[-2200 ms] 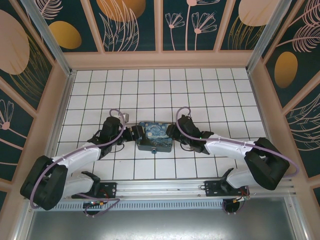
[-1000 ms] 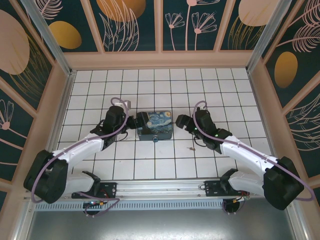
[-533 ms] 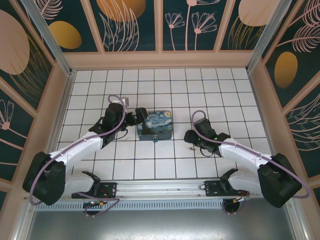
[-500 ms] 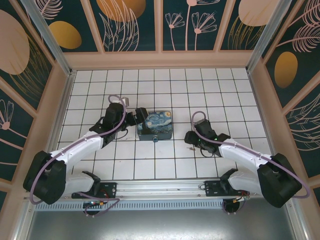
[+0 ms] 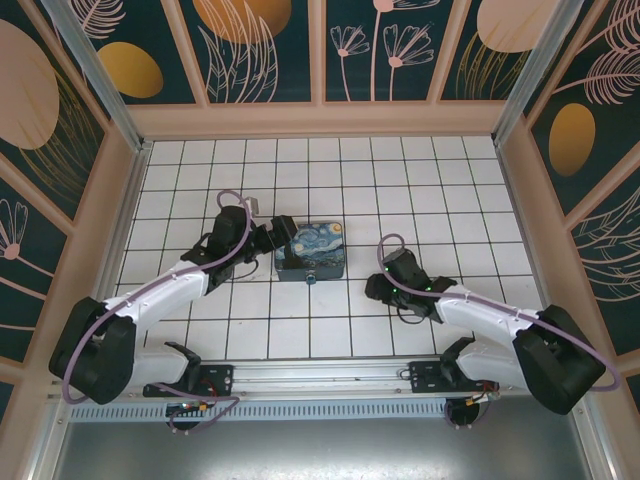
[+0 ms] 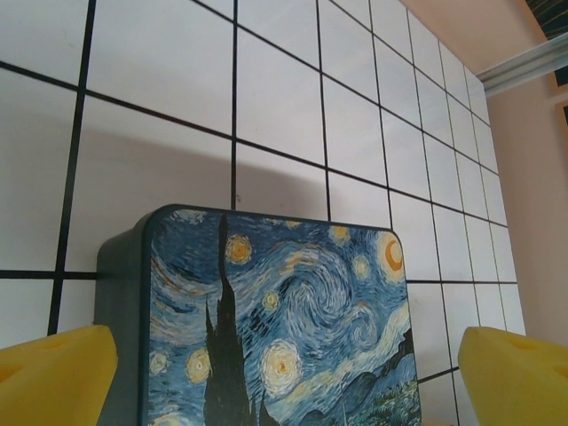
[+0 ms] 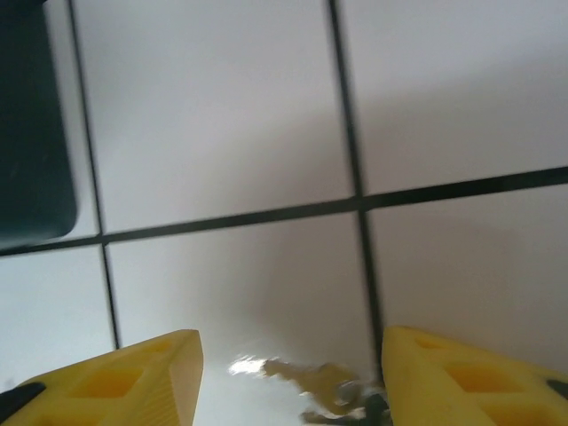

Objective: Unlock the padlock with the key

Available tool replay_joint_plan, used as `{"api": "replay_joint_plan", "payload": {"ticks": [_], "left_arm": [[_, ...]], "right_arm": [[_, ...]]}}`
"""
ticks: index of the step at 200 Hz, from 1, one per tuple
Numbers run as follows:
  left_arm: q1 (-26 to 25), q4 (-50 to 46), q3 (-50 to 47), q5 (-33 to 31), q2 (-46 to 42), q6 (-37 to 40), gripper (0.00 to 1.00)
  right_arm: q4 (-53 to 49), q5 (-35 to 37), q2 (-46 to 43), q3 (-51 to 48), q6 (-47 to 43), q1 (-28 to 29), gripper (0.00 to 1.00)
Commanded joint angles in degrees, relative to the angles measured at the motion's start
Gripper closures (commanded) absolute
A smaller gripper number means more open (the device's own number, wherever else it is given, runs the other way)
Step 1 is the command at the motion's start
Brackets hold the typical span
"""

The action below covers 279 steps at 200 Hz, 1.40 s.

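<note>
Key (image 7: 309,382) — thin, stiff, light, likely slippery — is seen flat between wide-spread right claw (image 7: 291,357) tips; broad head judged best pinched.

A blue-and-yellow painted box (image 5: 311,252) sits on the white tiled tabletop (image 5: 300,170), and the small dark padlock (image 5: 310,278) hangs at the middle of the box's near side. The left gripper (image 5: 274,240) is at the box's left end, its fingers wide open and well above that end, not touching it. The right gripper (image 5: 376,288) is low over the tiles to the right of the box and a little nearer than its near side, apart from the box, fingers pointing back toward it.
</note>
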Motion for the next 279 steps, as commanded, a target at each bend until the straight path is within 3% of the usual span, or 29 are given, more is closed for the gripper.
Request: {"api": "replay_joint_plan", "payload": {"ticks": [1,39,83,160,217,279], "left_arm": [[-0.2,2.3,1.4,1.7,1.0,-1.2,0.02],[-0.2,3.6,1.4,2.4,1.8,-1.5,0.01],[-0.2,4.9,1.2,3.5,2.4,-2.0,0.02],[-0.2,5.8,1.8,5.3,2.4,-2.4,0.01],[-0.2,5.7,2.1,5.6,2.5,-1.9,0.02],[-0.2,6.0,2.3,6.0,2.9,-1.5,0.02]], "right_arm": [[1.1,-1.2,1.1,0.4,3.0,3.0,0.46],[-0.3,-1.2,2.2,2.7,5.9,8.2,0.49],[-9.5,9.2,2.8,7.7,6.3,10.2,0.48],[-16.2,14.7,12.1,11.9,5.9,14.8,0.49],[-17.2,15.7,15.5,12.0,7.7,17.6,0.56],[-19.3,16.4,12.9,11.0,10.2,19.3,0.58]]}}
